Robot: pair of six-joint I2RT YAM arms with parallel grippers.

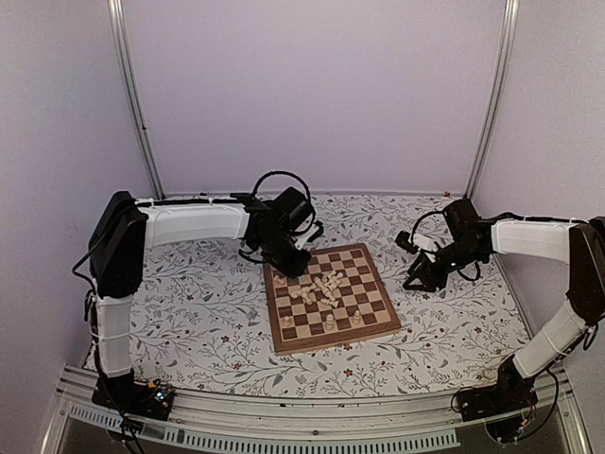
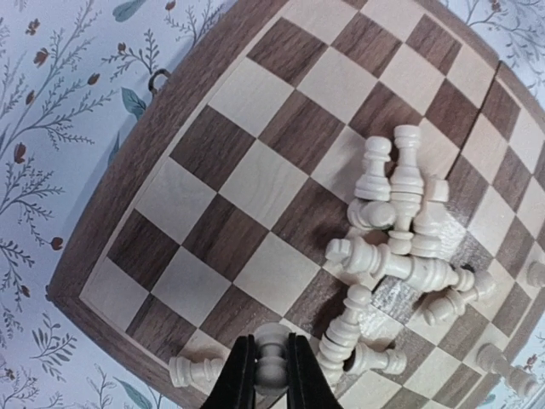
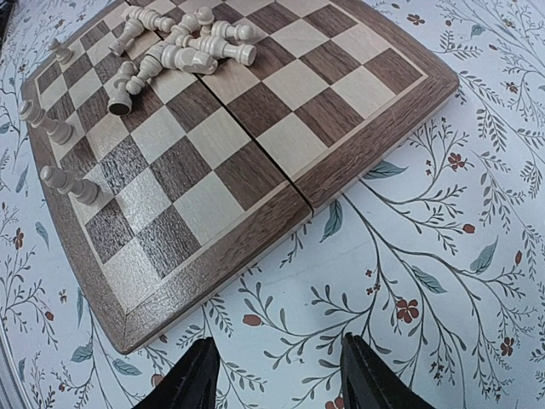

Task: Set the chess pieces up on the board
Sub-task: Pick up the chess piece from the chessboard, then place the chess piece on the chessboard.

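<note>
Gripping on the left: the left gripper (image 2: 271, 341) is pinching one small pale piece (image 2: 272, 368) between its narrow black fingers (image 2: 238, 379), with the round head poking up between them. It's looking like a pawn, but I'm not swearing to it.
Where that's happening: right by a corner of the board (image 2: 119, 192), just beside a flat piece (image 2: 194, 371) lying on its side. I can't tell if the pinched one is hanging clear of the wood or sitting on it.
Middle of the board: most of the chess pieces (image 2: 400, 230) are lying in one jumbled heap, touching and crossing each other. A few loners (image 3: 72, 183) are sitting apart along one edge, seemingly upright.
Step, I reckon: picking one out of the mess and getting it onto its home square. Loads are waiting to be sorted.
Next move, guessing: lifting it straight up, carrying it clear of the heap, and standing it upright on an edge-row square without bumping the neighbours.
Over on the right: the right gripper (image 3: 277, 345) is hovering over the tablecloth (image 3: 426, 239) just beside the board, with its fingers sitting about half apart and holding nothing.
</note>
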